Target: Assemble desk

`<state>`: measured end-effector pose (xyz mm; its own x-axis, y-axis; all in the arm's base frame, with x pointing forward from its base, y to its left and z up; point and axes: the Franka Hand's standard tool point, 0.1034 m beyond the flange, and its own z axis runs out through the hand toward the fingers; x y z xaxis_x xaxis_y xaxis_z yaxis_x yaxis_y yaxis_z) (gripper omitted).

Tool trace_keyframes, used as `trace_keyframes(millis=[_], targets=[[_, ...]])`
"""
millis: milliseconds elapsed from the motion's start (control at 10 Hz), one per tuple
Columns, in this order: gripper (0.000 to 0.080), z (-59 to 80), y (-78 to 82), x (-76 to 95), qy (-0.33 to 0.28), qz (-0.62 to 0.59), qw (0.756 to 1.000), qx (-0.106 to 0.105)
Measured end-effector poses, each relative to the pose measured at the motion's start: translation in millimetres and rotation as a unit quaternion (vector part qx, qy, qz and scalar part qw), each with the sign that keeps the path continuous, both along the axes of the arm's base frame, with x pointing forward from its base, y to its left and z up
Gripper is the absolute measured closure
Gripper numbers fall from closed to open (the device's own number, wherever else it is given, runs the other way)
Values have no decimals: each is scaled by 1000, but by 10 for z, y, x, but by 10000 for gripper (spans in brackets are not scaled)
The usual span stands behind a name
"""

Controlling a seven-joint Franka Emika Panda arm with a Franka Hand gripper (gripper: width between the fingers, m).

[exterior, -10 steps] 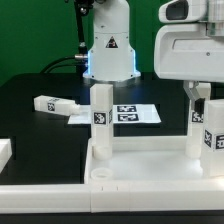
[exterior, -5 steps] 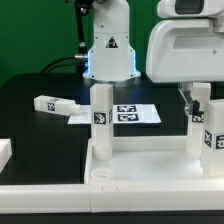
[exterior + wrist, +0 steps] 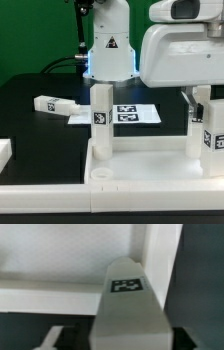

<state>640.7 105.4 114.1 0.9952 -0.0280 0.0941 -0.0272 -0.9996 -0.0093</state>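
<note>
The desk's white tabletop lies in the foreground with its raised rim up. One white leg stands upright in its corner socket at the exterior view's left. Two more legs stand upright at the right. My gripper is around the top of the front right leg, its bulky white body filling the upper right. In the wrist view the leg with its tag rises between my fingers, with dark gaps on both sides of it, over the tabletop. The gripper is open and holds nothing.
A fourth, loose leg lies on the black table at the back left. The marker board lies flat behind the tabletop. The robot base stands at the back. A white block shows at the left edge.
My gripper has shifted toward the exterior view's left. All three standing legs and the tabletop have stayed in place.
</note>
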Motion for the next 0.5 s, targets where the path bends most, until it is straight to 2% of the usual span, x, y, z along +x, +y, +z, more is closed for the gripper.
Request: trace_keyframes(millis=[300,400,500], targets=[[510,-5,0,-3,1,-121,993,11],[510,-12,46,-1,-6,-206,978,20],[510,-30,88,-24,-5,-316,948,30]])
